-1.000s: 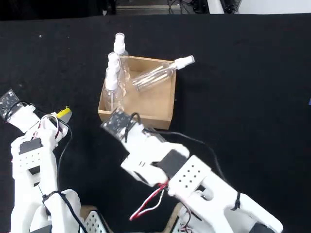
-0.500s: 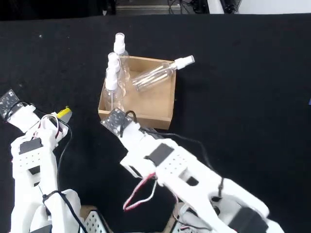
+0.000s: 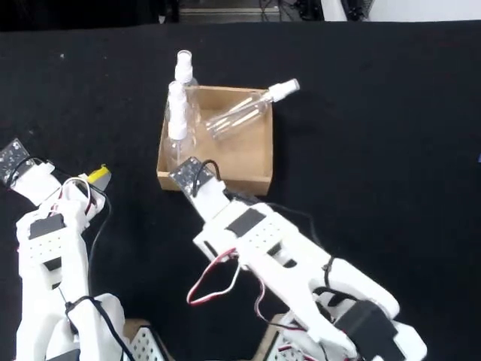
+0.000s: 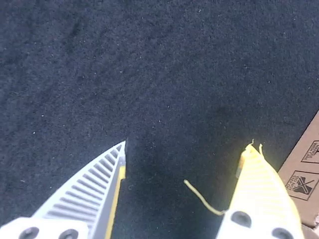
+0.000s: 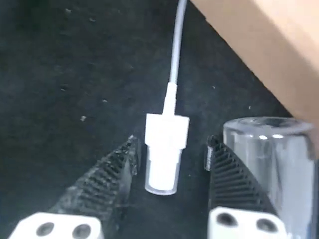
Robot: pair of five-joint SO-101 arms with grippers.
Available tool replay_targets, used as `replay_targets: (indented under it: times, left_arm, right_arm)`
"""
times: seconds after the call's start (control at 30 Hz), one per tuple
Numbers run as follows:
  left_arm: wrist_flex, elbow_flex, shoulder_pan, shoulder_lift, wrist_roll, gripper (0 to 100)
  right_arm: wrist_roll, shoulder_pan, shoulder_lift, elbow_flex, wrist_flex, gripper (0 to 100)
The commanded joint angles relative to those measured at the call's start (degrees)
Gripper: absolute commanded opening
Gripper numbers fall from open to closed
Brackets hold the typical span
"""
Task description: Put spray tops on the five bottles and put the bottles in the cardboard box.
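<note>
Only the right arm has moved in the last second. It's slid forward and in toward the cardboard box (image 3: 248, 184), and its wrist now sits right up against the near wall. The box looks like it got nudged a touch to the right too.

Left to right: the left gripper (image 4: 187, 147) hasn't budged, jaws wide open over bare table just beside the box's near corner, holding nothing. The right gripper (image 5: 172, 144) is down low with its jaws spread either side of the last spray top (image 5: 162, 169), which lies flat on the table with its tube pointing away. Not pinched yet. The uncapped bottle (image 5: 269, 144) lies right by the outer jaw, next to the box wall.

In the box, three capped bottles (image 3: 179, 113) seem to be standing along the left wall, and a fourth (image 3: 237, 114) lies slanted with its head over the far rim.

So I'd say four are done and this is the lineup for grabbing the last top.
</note>
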Motion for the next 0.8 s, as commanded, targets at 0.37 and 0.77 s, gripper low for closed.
replay_targets:
  times: [0.37, 0.77]
  left_arm:
    - [-1.32, -1.36, -0.48, -0.70, -1.32, 34]
    - [-1.32, -1.36, -0.48, -0.70, -1.32, 34]
  right_arm:
    - [0.09, -1.58, 2.77, -3.47, -1.14, 10.1]
    - [0.35, -1.49, 2.77, -2.51, 0.44, 6.0]
